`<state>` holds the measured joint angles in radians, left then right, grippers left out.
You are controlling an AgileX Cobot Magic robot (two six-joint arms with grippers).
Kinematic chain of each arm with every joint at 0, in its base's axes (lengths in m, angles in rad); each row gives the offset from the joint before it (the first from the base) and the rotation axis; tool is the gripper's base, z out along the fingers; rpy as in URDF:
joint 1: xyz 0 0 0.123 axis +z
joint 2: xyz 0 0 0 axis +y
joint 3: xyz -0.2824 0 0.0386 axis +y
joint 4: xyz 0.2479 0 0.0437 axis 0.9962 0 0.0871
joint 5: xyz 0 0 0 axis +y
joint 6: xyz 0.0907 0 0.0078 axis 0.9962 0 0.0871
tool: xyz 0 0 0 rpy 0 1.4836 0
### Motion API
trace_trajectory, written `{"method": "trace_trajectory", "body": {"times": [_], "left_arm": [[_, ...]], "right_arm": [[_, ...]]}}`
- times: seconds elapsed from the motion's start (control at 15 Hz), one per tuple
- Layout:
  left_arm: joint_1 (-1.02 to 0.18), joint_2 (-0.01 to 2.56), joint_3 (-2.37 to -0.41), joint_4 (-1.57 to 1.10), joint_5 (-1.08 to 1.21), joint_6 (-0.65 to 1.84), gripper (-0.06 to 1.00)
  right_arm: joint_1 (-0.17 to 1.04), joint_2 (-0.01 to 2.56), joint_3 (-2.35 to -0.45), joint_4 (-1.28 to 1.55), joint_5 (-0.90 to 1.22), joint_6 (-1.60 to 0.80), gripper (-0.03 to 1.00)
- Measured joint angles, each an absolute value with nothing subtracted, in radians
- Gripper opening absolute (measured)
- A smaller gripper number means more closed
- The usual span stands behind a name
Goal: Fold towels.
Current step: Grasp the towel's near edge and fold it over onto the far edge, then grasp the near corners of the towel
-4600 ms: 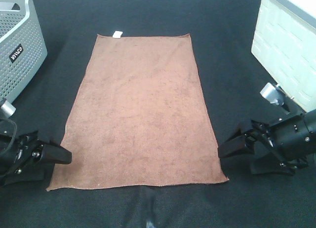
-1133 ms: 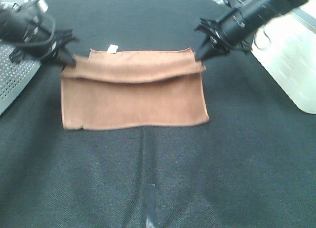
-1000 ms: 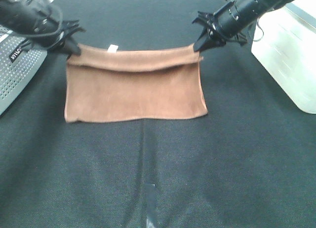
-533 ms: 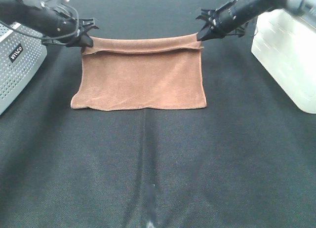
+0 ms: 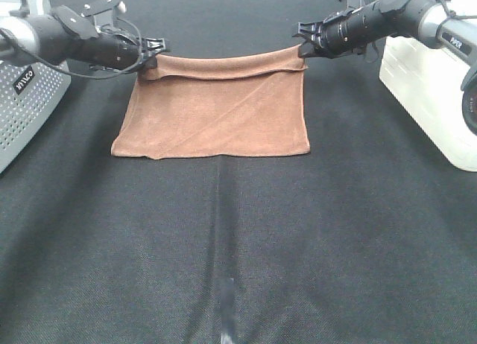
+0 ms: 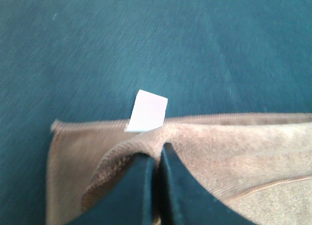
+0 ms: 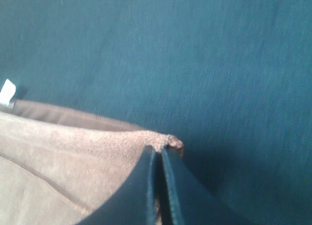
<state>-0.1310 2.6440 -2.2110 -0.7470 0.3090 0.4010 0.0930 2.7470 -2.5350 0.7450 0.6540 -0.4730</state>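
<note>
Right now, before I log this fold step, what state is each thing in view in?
towel: lying folded in half, upper layer pinched at both far corners, diagonal crease across it.
left gripper: shut on one far corner of the towel.
right gripper: shut on the other far corner.
white tag: uncovered, sticking out past the far edge.
grey basket: upright, contents out of view.

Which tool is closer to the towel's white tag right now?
Left. The left tool pinches the towel edge right beside the white tag; the right tool grips the opposite corner, far from it.
</note>
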Motion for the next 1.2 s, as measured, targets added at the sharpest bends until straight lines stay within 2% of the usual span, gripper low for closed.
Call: {"method": "trace_trajectory", "body": {"times": [0.13, 0.27, 0.33, 0.4, 0.47, 0.53, 0.6, 0.67, 0.87, 1.2], "left_arm": [[-0.131, 2.649, -2.214, -0.747, 0.272, 0.402, 0.1], [-0.131, 2.65, -2.214, -0.747, 0.247, 0.404, 0.21], [-0.131, 2.65, -2.214, -0.747, 0.239, 0.404, 0.3], [-0.131, 2.65, -2.214, -0.747, 0.239, 0.404, 0.43], [-0.131, 2.65, -2.214, -0.747, 0.239, 0.404, 0.43], [-0.131, 2.65, -2.214, -0.747, 0.241, 0.404, 0.67], [-0.131, 2.65, -2.214, -0.747, 0.251, 0.404, 0.77], [-0.128, 2.65, -2.214, -0.743, 0.274, 0.404, 0.81], [-0.114, 2.643, -2.214, -0.714, 0.462, 0.404, 0.83], [-0.111, 2.601, -2.214, -0.683, 0.734, 0.325, 0.83]], "right_arm": [[0.1, 2.77, -2.535, 0.753, 0.626, -0.49, 0.0], [0.101, 2.795, -2.535, 0.773, 0.617, -0.491, 0.03], [0.101, 2.801, -2.535, 0.775, 0.617, -0.491, 0.14], [0.101, 2.802, -2.535, 0.775, 0.616, -0.491, 0.3], [0.101, 2.802, -2.535, 0.775, 0.616, -0.491, 0.3], [0.101, 2.801, -2.535, 0.775, 0.616, -0.491, 0.59], [0.101, 2.799, -2.535, 0.775, 0.62, -0.491, 0.74], [0.101, 2.797, -2.535, 0.764, 0.638, -0.491, 0.82], [0.084, 2.764, -2.535, 0.707, 0.813, -0.488, 0.86], [0.023, 2.734, -2.536, 0.706, 1.153, -0.349, 0.86]]}}
